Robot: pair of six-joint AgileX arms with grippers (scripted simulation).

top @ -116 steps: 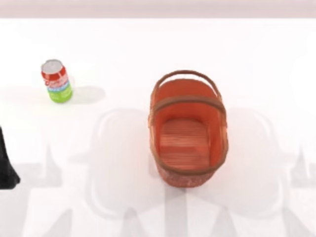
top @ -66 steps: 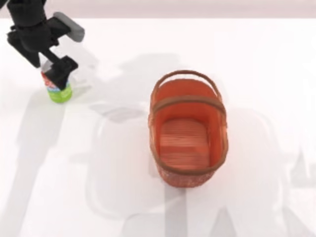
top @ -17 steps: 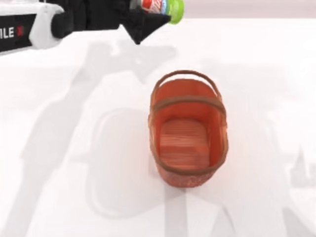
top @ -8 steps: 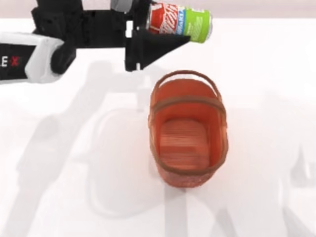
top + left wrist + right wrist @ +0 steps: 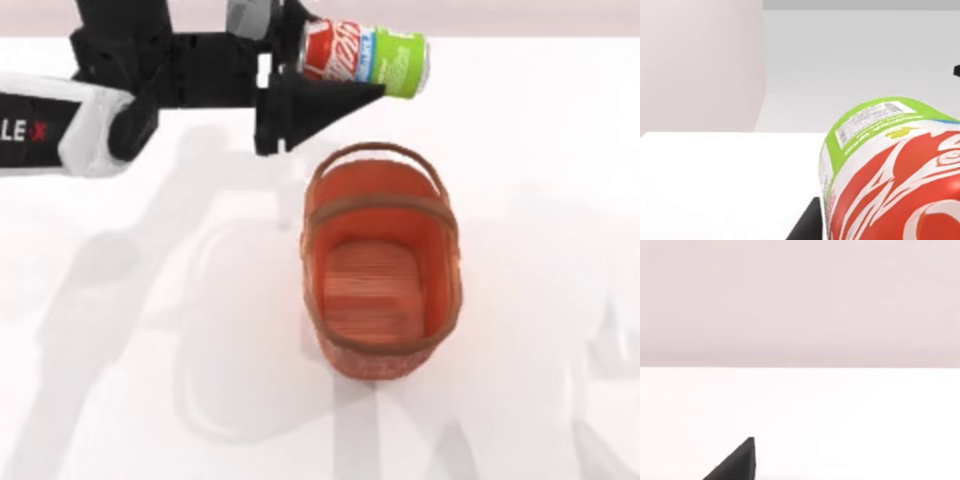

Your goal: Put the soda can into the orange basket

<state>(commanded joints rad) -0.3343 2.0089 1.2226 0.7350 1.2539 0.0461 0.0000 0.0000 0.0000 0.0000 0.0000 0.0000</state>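
The soda can (image 5: 385, 62) lies on its side in the air, silver top toward the left, lime-green end toward the right. My left gripper (image 5: 345, 58) is shut on its red part, one black finger (image 5: 315, 105) showing below it. It hangs just beyond the far end of the orange basket (image 5: 441, 270), which stands mid-table with two arched brown handles. The left wrist view has its lower right filled by the can (image 5: 890, 175) beside one black finger (image 5: 810, 225). The right arm is outside the top view; its wrist view shows one fingertip (image 5: 740, 462) over bare table.
The white left arm (image 5: 60, 110) reaches in from the left edge across the far side of the table. A pale wall (image 5: 800, 300) rises behind the table's far edge.
The left gripper closed on the can at the far left, lifted it and carried it right. In the last half second it moved only slightly nearer the basket.
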